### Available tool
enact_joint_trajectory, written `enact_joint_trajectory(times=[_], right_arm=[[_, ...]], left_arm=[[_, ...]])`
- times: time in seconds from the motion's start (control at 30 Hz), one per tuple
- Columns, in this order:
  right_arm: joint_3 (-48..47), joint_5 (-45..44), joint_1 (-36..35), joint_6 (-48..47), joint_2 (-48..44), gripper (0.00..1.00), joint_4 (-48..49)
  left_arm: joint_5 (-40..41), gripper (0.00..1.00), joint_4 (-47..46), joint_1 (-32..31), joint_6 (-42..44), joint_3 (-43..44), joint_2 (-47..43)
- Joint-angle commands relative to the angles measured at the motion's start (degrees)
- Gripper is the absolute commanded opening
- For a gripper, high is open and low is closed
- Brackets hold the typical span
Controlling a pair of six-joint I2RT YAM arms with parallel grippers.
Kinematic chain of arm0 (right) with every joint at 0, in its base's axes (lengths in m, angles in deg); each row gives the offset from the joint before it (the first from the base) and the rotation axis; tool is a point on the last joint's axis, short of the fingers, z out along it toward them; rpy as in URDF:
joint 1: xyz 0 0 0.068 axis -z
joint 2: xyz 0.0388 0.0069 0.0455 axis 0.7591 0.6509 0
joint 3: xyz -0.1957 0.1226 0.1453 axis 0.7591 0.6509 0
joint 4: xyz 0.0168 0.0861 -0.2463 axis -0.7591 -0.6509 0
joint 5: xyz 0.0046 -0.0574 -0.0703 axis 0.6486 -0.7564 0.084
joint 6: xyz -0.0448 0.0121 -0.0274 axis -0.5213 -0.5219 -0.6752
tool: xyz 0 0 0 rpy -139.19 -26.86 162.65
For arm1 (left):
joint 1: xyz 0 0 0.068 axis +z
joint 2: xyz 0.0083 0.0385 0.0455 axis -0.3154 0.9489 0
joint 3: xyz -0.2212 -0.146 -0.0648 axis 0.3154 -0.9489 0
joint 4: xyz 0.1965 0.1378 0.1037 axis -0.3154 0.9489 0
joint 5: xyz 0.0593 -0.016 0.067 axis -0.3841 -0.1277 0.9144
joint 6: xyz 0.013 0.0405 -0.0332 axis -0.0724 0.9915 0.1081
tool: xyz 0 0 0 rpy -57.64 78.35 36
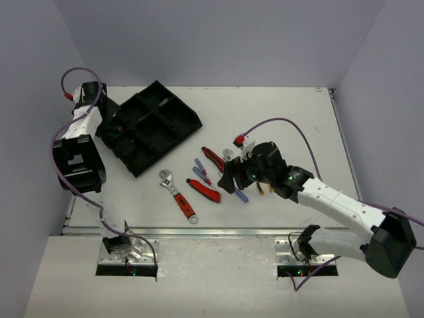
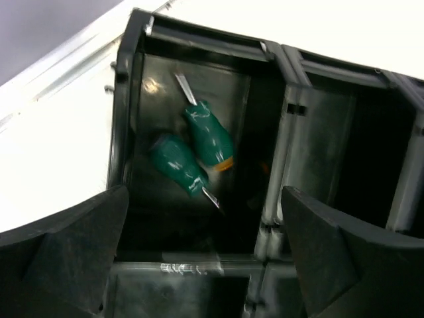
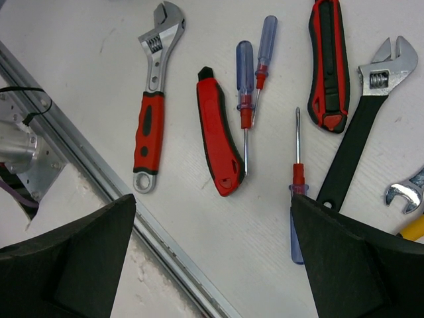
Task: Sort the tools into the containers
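The left tool (image 2: pixel 204 199) stands wide and holds nothing. Directly under it, in a corner compartment of the black tray (image 2: pixel 199 36), two green screwdrivers (image 2: pixel 209 136) lie close together on the bottom.

The right tool (image 3: pixel 212 205) is also wide and empty, and it hangs over the tools that are not yet sorted on the table (image 3: pixel 79 40). The red utility knife (image 3: pixel 218 139) lies just ahead of its opening, between the two fingers. Its long axis runs forward from the tool, so it crosses the line along which the fingers close.

A blue screwdriver (image 3: pixel 245 73) lies beside the knife, and its shaft seems to touch the knife's side. I judge that the right arm is the nearer one for the knife, since the left is well apart, at the tray. The risk is to catch the shaft together with the knife.
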Motion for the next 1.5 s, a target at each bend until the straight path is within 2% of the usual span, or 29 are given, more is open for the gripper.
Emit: enact_joint_trajectory(times=[0.0, 0.07, 0.17, 0.23, 0.3, 0.37, 0.43, 0.53, 0.67, 0.87, 0.97, 1.13, 1.27, 1.33, 1.47], right_arm=[[-4.7, 0.6, 0.1, -2.0, 3.8, 0.99, -1.6], [-5.5, -1.4, 0.2, -4.1, 5.9, 0.97, -4.0], [-9.4, -8.0, 0.1, -5.2, 9.8, 0.9, -11.4], [-11.1, -10.1, 0.1, -6.0, 12.8, 0.8, -15.6], [-11.5, -10.5, 0.0, -6.6, 15.3, 0.64, -18.2], [-11.3, -11.3, -0.1, -6.5, 17.8, 0.56, -18.7], [-10.6, -14.1, -0.1, -6.0, 20.4, 0.52, -18.6], [-10.7, -16.5, -0.1, -5.6, 23.5, 0.47, -18.9], [-10.4, -15.8, -0.2, -4.9, 26.8, 0.41, -18.4], [-9.5, -14.9, -0.7, -3.6, 32.1, 0.32, -16.8], [-9.1, -14.0, -0.9, -2.8, 33.5, 0.31, -15.9], [-9.7, -14.0, -1.9, -2.0, 34.9, 0.13, -16.5], [-10.1, -14.9, -2.7, -1.3, 31.9, 0.0, -17.7], [-9.7, -14.2, -2.8, -0.1, 26.6, 0.0, -17.1], [-7.5, -8.7, -2.8, 1.0, 17.4, 0.0, -12.9]], left_arm=[[-2.9, 1.0, 3.6, -0.2, -3.3, 2.4, -12.2], [-5.8, 1.0, 1.5, -0.2, -5.1, -2.7, -18.7], [-14.2, 1.0, -4.3, -0.4, -6.1, -14.4, -31.7], [-16.7, 1.0, -6.7, -1.3, -4.8, -20.3, -38.7], [-19.5, 1.0, -9.0, -3.2, -2.0, -26.3, -46.0], [-21.6, 1.0, -10.6, -4.2, 0.5, -32.1, -53.5], [-24.1, 1.0, -10.4, -5.0, 3.0, -37.6, -61.6], [-26.1, 1.0, -7.5, -5.5, 6.8, -41.2, -67.7], [-27.1, 1.0, -5.0, -5.7, 11.3, -44.5, -71.0], [-29.6, 1.0, -6.2, -7.6, 12.1, -47.6, -70.6], [-30.6, 1.0, -6.5, -8.2, 12.3, -47.5, -69.7], [-32.4, 1.0, -7.2, -9.1, 12.4, -48.0, -69.0], [-38.5, 1.0, -8.5, -10.2, 11.7, -48.2, -67.2], [-42.7, 1.0, -11.6, -12.5, 8.8, -49.6, -66.1], [-46.8, 1.0, -24.4, -21.0, 2.7, -54.6, -62.8]])
